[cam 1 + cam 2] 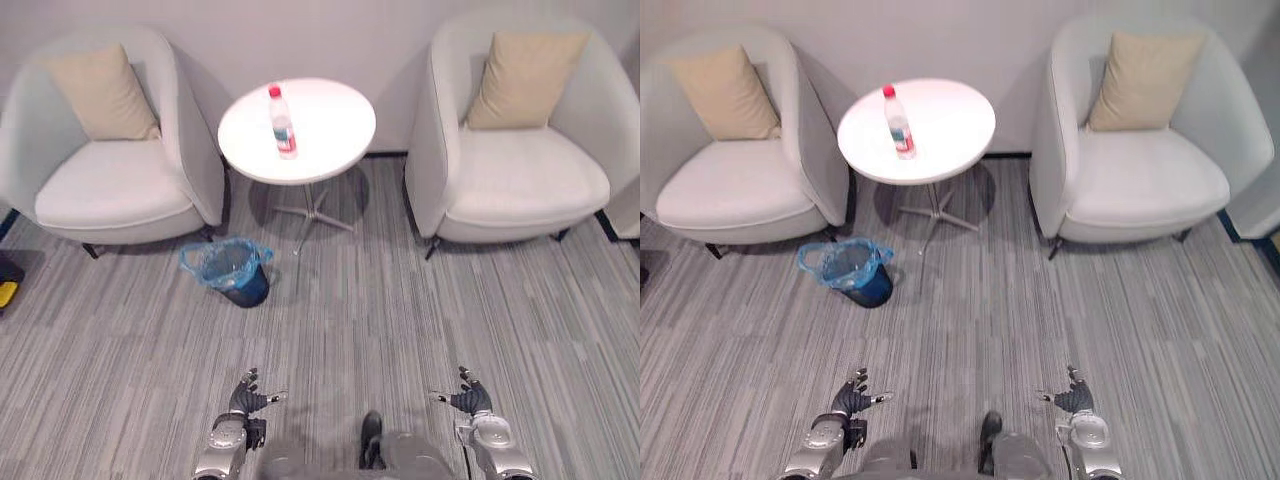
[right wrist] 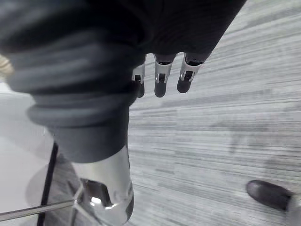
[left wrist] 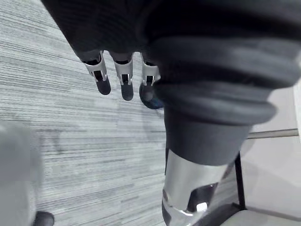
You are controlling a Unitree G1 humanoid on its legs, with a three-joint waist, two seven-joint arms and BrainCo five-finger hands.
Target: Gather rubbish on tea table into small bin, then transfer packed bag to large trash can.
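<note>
Left hand [image 1: 250, 395] hangs low over the floor at the near edge, fingers loosely spread and holding nothing; it looks parked, well apart from any work. At the far left stands a pale grey tub armchair [image 1: 120, 185] with a tan square cushion [image 1: 95, 90] leaning against its back. By that chair's front corner sits the small dark bin lined with a blue plastic bag [image 1: 230, 268]. The bag's mouth is folded out over the rim, so rubbish can drop straight in. Beyond it the round white tea table [image 1: 340, 140] carries 1 piece of rubbish, a clear plastic bottle with a red cap [image 1: 283, 122], upright near the middle. A 2nd matching armchair [image 1: 520, 175] with its own tan cushion [image 1: 522, 78] stands to the right. Right hand [image 1: 468, 398] mirrors the left, fingers relaxed apart and empty. Grey striped carpet [image 1: 400, 300] covers the floor, and a plain pale wall [image 1: 300, 30] backs the furniture. By my judgement, the gathering has not yet begun.
</note>
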